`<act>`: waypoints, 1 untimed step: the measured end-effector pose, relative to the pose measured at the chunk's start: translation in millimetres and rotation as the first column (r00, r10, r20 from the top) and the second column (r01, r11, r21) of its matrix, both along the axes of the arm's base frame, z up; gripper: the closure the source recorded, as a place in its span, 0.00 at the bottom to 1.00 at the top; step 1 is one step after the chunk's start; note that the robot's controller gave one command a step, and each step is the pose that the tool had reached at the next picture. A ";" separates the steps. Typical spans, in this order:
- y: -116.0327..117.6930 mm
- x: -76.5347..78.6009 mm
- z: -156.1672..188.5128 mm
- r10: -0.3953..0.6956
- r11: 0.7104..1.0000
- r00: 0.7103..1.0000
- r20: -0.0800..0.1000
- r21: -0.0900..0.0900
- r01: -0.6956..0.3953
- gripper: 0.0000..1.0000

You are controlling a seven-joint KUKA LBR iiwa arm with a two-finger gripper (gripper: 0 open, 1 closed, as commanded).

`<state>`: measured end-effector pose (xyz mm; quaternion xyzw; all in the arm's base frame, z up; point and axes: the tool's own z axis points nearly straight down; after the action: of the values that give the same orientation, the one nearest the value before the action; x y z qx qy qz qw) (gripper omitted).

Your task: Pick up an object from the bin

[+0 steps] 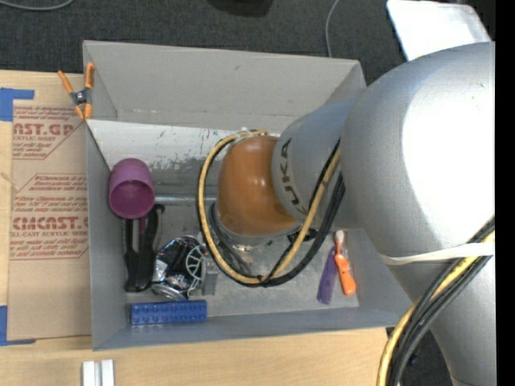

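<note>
A: Entry. Where does the arm [418, 175] stand?

B: It reaches in from the right. Its orange cover [249, 185] sits over the middle of the bin [225, 79], with the gripper [240, 254] low beneath it, near the floor.

A: Gripper state?

B: It cannot be told. The cover and the looped cables [211, 215] hide the working end, so open or closed goes unrecorded. Nothing is seen held.

A: Which thing is it over?

B: The nearest is a shiny black-and-white wad [181, 268], just beside the gripper on its left, at the front of the bin. Whether they touch cannot be told.

A: And the rest?

B: A purple cup [131, 187] lies on its side at the left wall, mouth toward the front. A black tool [138, 252] lies just in front of the cup, with the wad on its right. A blue block [168, 313] lies flat along the front wall. A purple stick [327, 280] and an orange stick [345, 272] lie side by side at the front right, apart from the gripper.

A: Why this pose?

B: As a judgement, the straight-down wrist suits a top grasp on loose things on the floor. The wad is the likely target, since it lies closest. The tool and block crowd its left and front, so a neighbour could get caught in the grasp.

A: Task status?

B: The pick is not yet confirmed.
</note>
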<state>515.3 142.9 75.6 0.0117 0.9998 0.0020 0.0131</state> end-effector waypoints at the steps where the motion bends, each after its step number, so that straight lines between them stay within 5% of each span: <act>1: 2.0 0.2 1.6 0.034 0.999 0.999 0.006 -0.002 -0.034 1.00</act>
<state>515.5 144.9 77.2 -0.0052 0.9999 0.0011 0.0160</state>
